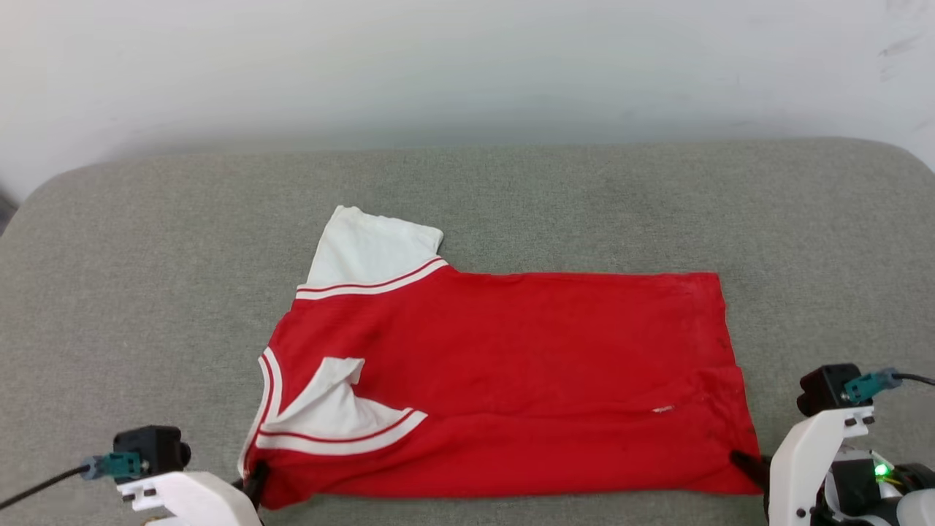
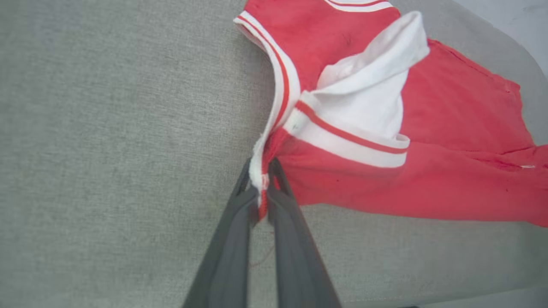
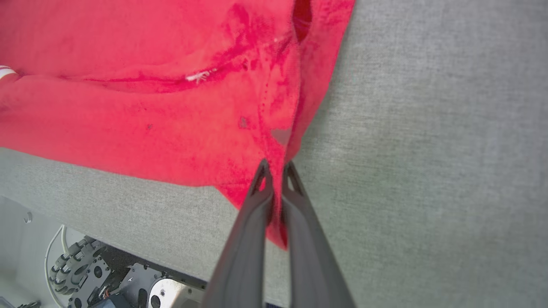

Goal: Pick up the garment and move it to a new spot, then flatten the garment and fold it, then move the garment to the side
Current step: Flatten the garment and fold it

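A white shell (image 1: 811,453) with small dark screws (image 1: 849,421) covered each wrist, topped by a black camera block (image 1: 150,447) with a teal plug (image 1: 113,465) and black cable (image 1: 33,488). A green light (image 1: 880,470) glowed on the right. The fingers (image 2: 227,248) were long, dark grey.

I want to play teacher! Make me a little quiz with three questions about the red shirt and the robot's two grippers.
1. True or false: the left gripper is shut on the edge of the shirt, by the striped trim.
2. Pick one. What does the right gripper pinch? A) a white sleeve B) a red corner of the shirt C) nothing at all
3. Fill in the gap: the shirt lies spread out on a ____ cushion.

Key: 1 true. 2 B. 3 grey.
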